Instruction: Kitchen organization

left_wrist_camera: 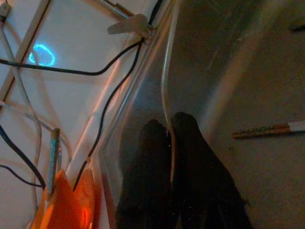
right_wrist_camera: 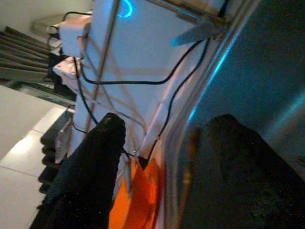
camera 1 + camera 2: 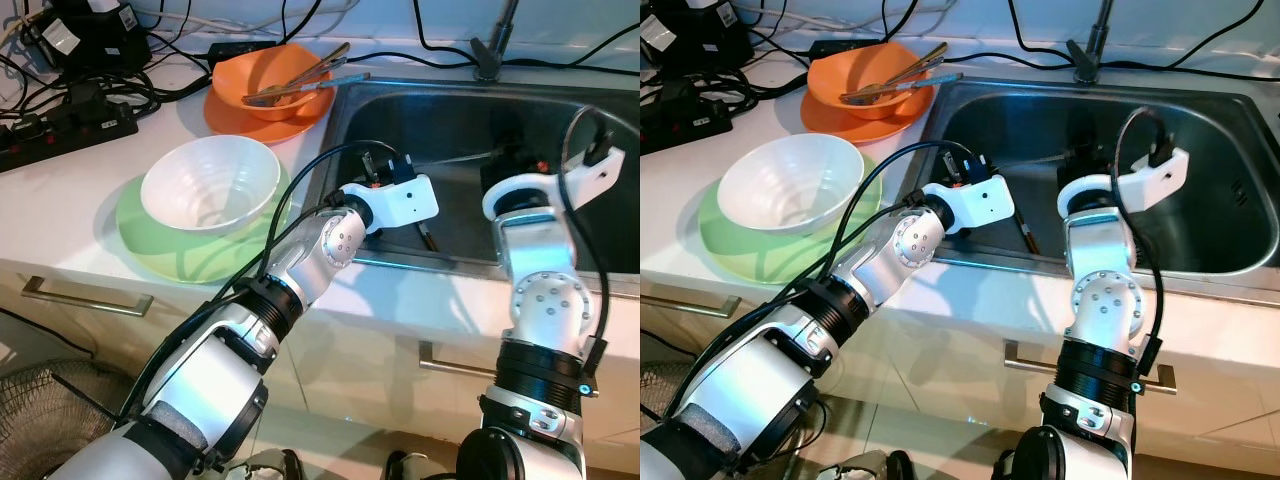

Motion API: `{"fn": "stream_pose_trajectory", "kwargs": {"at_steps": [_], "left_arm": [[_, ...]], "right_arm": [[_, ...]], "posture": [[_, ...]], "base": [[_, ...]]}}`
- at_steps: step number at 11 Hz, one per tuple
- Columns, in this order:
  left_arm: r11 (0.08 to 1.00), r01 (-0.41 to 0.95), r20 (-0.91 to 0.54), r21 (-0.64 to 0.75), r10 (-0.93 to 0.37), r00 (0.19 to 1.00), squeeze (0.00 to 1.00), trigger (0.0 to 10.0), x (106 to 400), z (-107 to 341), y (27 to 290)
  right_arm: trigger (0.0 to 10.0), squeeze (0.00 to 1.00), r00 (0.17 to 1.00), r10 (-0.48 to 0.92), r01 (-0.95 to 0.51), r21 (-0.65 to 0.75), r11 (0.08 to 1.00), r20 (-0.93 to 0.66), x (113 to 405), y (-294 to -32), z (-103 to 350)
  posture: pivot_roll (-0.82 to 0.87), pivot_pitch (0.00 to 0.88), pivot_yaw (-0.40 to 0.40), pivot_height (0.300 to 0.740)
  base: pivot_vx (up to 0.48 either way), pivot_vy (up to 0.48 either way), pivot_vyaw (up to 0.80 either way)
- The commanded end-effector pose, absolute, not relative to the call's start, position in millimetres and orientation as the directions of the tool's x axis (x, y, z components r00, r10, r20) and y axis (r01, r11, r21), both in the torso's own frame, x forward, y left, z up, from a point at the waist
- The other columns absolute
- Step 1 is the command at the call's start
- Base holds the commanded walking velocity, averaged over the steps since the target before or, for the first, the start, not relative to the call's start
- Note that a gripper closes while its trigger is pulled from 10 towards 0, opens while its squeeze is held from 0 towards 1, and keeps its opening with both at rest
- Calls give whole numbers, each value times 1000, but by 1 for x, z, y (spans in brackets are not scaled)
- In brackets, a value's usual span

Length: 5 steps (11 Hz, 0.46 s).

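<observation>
Both arms reach over the counter edge and the steel sink [image 3: 470, 120]. My left gripper [image 1: 169, 123] is held level above the sink near its left wall, fingers pressed together; a thin pale line runs between them, and whether it is held I cannot tell. A patterned chopstick [image 1: 267, 130] lies on the sink floor a little way from those fingertips. My right gripper [image 2: 162, 126] is also above the sink, fingers spread wide with a thin brown stick between them. An orange bowl [image 3: 262, 72] holding several utensils [image 3: 300, 80] sits on an orange plate left of the sink.
A white bowl [image 3: 210, 180] rests on a green plate [image 3: 140, 240] at the counter front. Power strips and tangled cables [image 3: 70, 110] crowd the back left. The faucet base [image 3: 489, 62] stands behind the sink. Drawer handles [image 3: 85, 297] line the cabinet front.
</observation>
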<state>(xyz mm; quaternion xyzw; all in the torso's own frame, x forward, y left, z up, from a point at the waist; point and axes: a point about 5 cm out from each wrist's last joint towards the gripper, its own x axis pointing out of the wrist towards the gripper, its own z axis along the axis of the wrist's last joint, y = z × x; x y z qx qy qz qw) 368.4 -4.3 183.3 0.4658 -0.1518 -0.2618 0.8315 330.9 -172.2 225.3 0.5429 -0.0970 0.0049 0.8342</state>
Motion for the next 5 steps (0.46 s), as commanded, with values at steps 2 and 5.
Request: {"fn": "stream_pose_trajectory", "kwargs": {"at_steps": [2, 5], "left_arm": [[404, 291, -18, 867, -559, 829, 0, 10000, 371, 179, 0], [407, 286, -18, 867, -549, 835, 0, 10000, 372, 179, 1]], "right_arm": [[0, 0, 981, -63, -142, 905, 402, 182, 330, -165, 231], [0, 0, 981, -43, -158, 905, 394, 190, 330, -162, 233]], "posture": [[-40, 87, 73, 740], [-39, 88, 71, 740]], "base": [[0, 0, 0], [0, 0, 0]]}}
